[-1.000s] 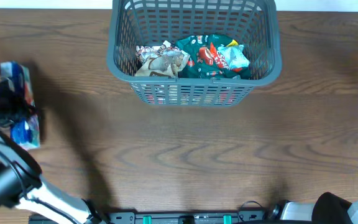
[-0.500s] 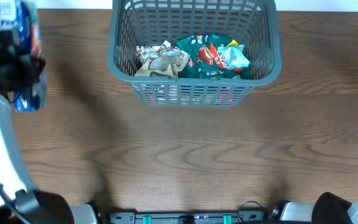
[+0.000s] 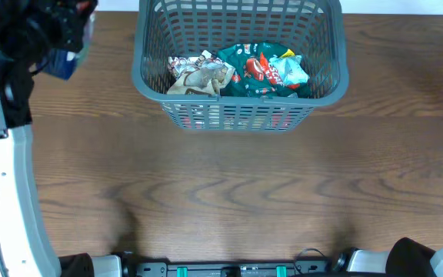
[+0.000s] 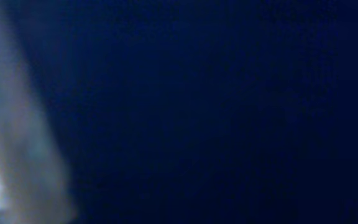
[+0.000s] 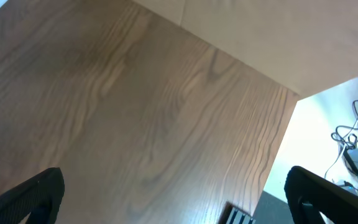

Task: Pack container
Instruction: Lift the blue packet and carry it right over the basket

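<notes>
Transfer step: the left pincer (image 3: 61, 29) is closed narrowly on a blue packet (image 3: 69, 60), which blanks the left wrist view; the container (image 3: 138, 73) stands well to that pincer's right, with several packets (image 3: 241, 71) already on its base. The next move calls for travel rightward over the container wall nearest the pincer, then release above the packets. The right pincer (image 5: 179, 190) hangs fully open and empty over bare surface (image 5: 135, 93); only that wall obstructs the path.

left gripper (image 3: 62, 28) holds blue packet (image 3: 69, 60) beside container (image 3: 138, 71)
</notes>
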Robot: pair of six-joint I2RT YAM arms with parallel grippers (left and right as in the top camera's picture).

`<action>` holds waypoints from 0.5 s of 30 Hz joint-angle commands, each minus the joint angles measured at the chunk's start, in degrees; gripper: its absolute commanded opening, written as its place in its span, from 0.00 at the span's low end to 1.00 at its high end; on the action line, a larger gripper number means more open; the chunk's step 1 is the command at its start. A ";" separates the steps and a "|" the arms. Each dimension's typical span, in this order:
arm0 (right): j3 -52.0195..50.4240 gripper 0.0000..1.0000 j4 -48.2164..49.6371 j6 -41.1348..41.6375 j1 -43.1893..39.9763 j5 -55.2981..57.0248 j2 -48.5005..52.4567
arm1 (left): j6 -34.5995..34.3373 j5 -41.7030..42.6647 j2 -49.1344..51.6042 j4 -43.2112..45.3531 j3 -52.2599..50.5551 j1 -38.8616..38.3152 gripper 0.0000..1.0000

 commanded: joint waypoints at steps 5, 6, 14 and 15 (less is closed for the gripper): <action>0.02 0.99 -0.07 0.98 -0.39 0.61 -0.57 | 5.92 10.10 1.05 2.10 1.49 -7.41 0.06; 0.02 0.99 -0.07 0.98 -0.39 0.61 -0.57 | 7.26 11.30 1.51 2.10 1.49 -8.44 0.06; 0.02 0.99 -0.07 0.98 -0.39 0.61 -0.57 | 16.15 13.18 6.21 2.08 1.49 -18.58 0.06; 0.02 0.99 -0.09 0.98 -0.39 0.61 -0.57 | 16.70 13.18 7.02 2.05 1.49 -20.15 0.06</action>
